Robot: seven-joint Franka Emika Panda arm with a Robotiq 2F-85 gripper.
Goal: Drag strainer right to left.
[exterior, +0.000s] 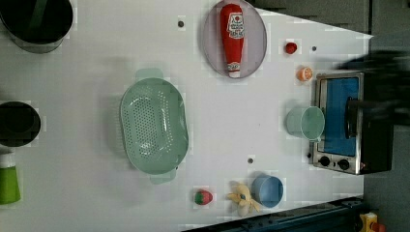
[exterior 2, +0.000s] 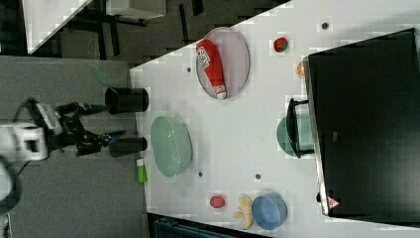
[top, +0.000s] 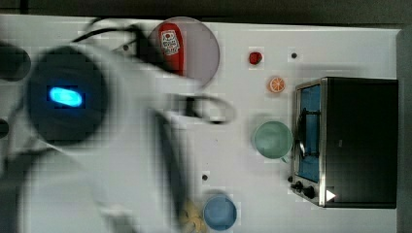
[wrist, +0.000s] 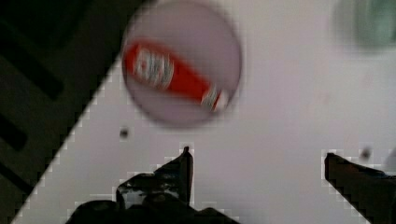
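Left view, left to right. Dark round metal pot (exterior: 36, 21) at 10 o'clock of the white tabletop (exterior: 87, 193); black round cup (exterior: 18, 123) at 9 o'clock on the edge; green cylindrical container (exterior: 8, 182) at 8 o'clock.

Pale mint-green oval plastic strainer (exterior: 153, 126), perforated in the centre, sits flat a little left of the table's middle, with nothing touching it.

At 1 o'clock of the strainer: grey oval plate (exterior: 235, 39) carrying a red ketchup bottle (exterior: 232, 38). At 5 o'clock of it: small red strawberry toy (exterior: 203, 196), yellow soft toy (exterior: 243, 198), round blue bowl (exterior: 267, 190).

Further right: small red round item (exterior: 290, 48), orange slice (exterior: 304, 74), round green cup (exterior: 304, 123) just beside the silver-and-black toaster oven (exterior: 352, 123).

Right view: black two-finger gripper (exterior 2: 110, 120) hangs off the table at 9 o'clock of the strainer (exterior 2: 171, 146), well apart from it. Jaws spread wide, nothing between them; the wrist view agrees, fingertips (wrist: 186, 164) far apart over bare table.

Top view: the arm is a blurred white mass (top: 97, 145), probably covering the strainer.
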